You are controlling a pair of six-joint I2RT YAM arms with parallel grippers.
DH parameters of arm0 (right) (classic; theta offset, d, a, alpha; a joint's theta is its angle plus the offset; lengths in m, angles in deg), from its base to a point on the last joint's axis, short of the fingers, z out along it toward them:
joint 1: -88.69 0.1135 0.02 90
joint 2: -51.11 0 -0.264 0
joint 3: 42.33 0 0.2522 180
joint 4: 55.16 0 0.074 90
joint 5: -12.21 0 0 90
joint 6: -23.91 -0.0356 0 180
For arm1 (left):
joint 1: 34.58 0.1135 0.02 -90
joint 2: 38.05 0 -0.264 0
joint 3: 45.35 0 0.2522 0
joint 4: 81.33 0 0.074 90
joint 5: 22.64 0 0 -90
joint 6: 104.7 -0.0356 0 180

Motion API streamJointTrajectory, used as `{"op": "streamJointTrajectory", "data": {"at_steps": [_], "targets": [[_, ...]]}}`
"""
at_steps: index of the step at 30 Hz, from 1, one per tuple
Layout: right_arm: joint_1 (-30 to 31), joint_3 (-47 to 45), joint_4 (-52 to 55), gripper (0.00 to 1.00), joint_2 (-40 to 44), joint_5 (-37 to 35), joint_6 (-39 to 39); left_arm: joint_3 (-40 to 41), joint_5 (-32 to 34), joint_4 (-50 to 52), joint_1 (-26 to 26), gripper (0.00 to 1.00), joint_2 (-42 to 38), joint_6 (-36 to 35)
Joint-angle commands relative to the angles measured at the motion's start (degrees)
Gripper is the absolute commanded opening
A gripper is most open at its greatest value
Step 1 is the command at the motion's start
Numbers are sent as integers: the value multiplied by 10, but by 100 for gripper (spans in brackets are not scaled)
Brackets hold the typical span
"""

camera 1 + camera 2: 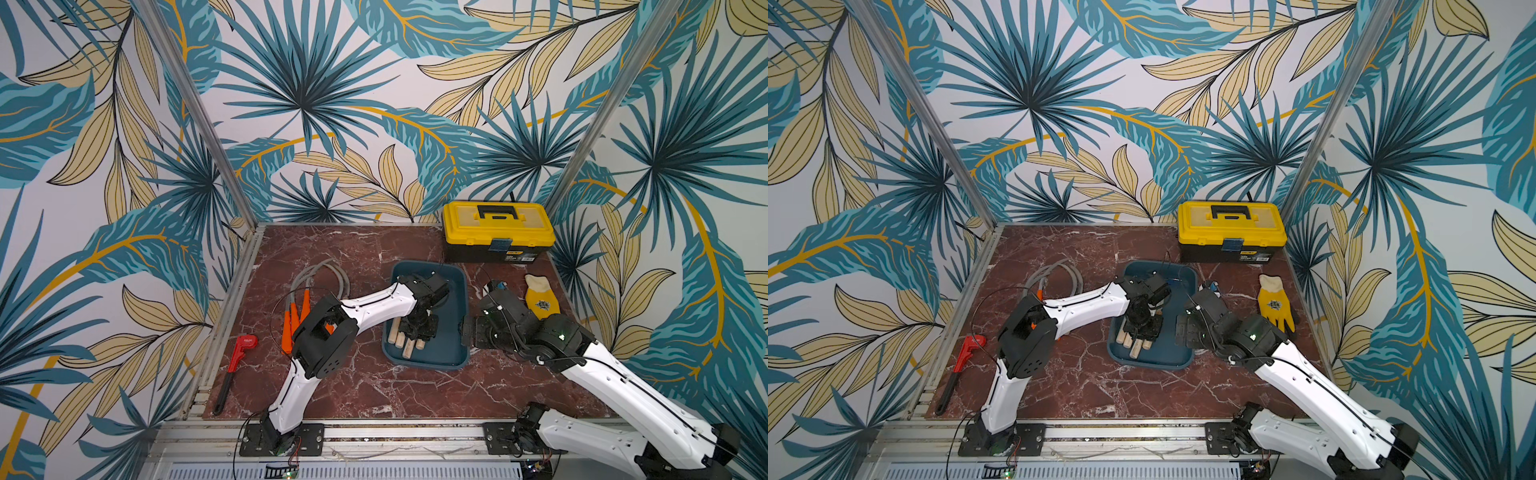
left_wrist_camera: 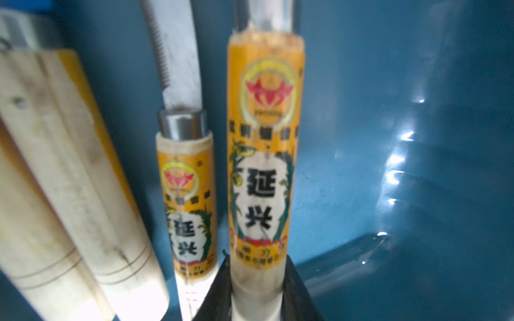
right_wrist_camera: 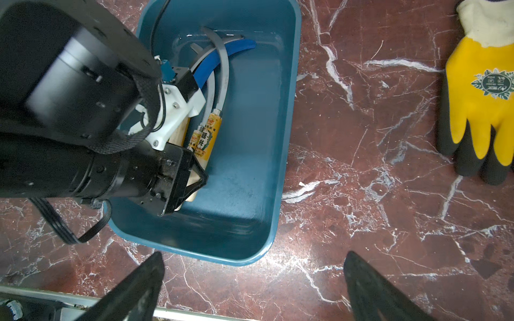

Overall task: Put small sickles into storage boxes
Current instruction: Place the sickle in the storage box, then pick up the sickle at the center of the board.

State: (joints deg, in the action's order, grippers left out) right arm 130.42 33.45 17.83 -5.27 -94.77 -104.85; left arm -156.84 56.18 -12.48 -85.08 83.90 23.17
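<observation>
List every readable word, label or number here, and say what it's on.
"延兴": label on the near handle.
"延兴": same label on the second handle.
Small print and crest wording on both labels: blurred, unreadable.
Emblem on the glove: lettering too small to read.
Sticker on the toolbox: too small to read.
Marking on the wrench head: too small to read.

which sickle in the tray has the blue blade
The sickle whose blade arcs across the end of the tray away from the handles; every other blade visible in the tray is grey.
</observation>
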Motion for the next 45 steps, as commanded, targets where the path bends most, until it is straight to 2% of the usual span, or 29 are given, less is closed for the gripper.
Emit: {"op": "streamJointTrajectory", "data": {"at_steps": [1, 11, 13, 15, 25, 35, 45], "targets": [[-4, -1, -8, 100, -4, 8, 11, -24, 2, -15, 0, 38, 0, -1], [-5, 9, -18, 99, -8, 18, 12, -30, 6, -15, 0, 63, -43, -3], [-6, 12, -22, 100, -9, 22, 12, -28, 9, -14, 0, 75, -54, -3], [-5, 19, -27, 99, -13, 28, 10, -24, 13, -14, 2, 100, -67, 0], [-4, 92, -56, 100, -73, 78, 10, 17, 25, -13, 35, 100, -149, -13], [11, 134, -99, 99, -125, 95, 8, 87, 55, -13, 81, 100, -240, -43], [40, 175, -126, 99, -189, 95, 11, 156, 54, -12, 135, 99, -305, -64]]}}
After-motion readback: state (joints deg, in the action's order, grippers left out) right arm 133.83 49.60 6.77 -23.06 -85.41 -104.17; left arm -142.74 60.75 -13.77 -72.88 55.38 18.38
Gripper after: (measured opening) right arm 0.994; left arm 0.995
